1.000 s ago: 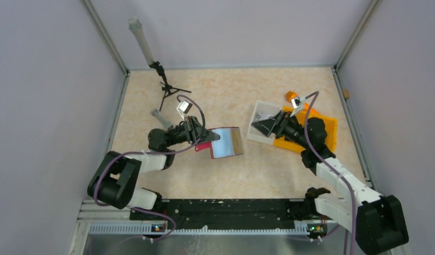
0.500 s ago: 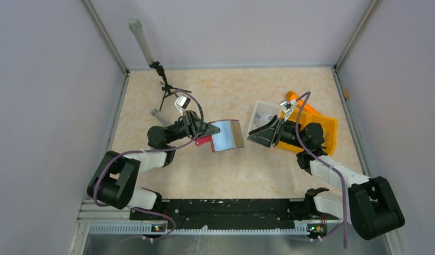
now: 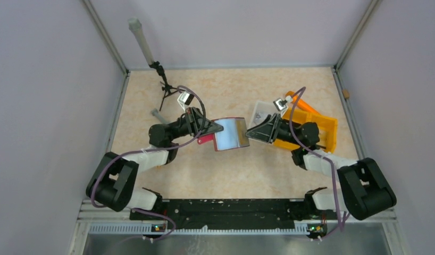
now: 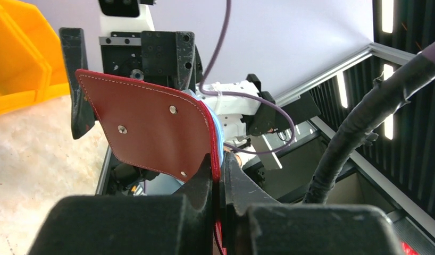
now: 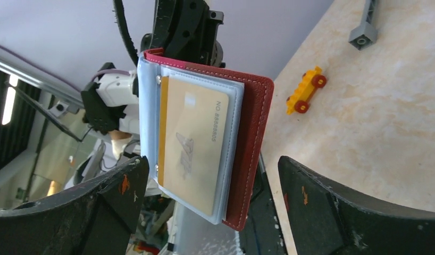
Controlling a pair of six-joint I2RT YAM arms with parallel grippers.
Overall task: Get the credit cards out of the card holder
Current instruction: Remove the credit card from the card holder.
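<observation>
The card holder (image 3: 229,133) hangs above the table's middle, dark red outside with pale clear sleeves inside. My left gripper (image 3: 209,129) is shut on its left edge. In the left wrist view the red leather back (image 4: 151,127) rises from my clamped left gripper (image 4: 218,164). The right wrist view faces the open inside, where a tan-yellow credit card (image 5: 191,143) sits in a clear sleeve against the red cover (image 5: 252,133). My right gripper (image 5: 212,162) is open, its fingers straddling the holder's lower end without touching. It sits just right of the holder (image 3: 252,133).
An orange two-compartment tray (image 3: 316,130) and a white square tray (image 3: 263,114) lie behind my right arm. A small black tripod (image 3: 165,87) and a grey piece (image 3: 159,116) stand at the back left. A yellow toy car (image 5: 306,90) lies on the table.
My right gripper has turned and edged left to the card holder's right edge. The left gripper has carried the holder slightly up.
</observation>
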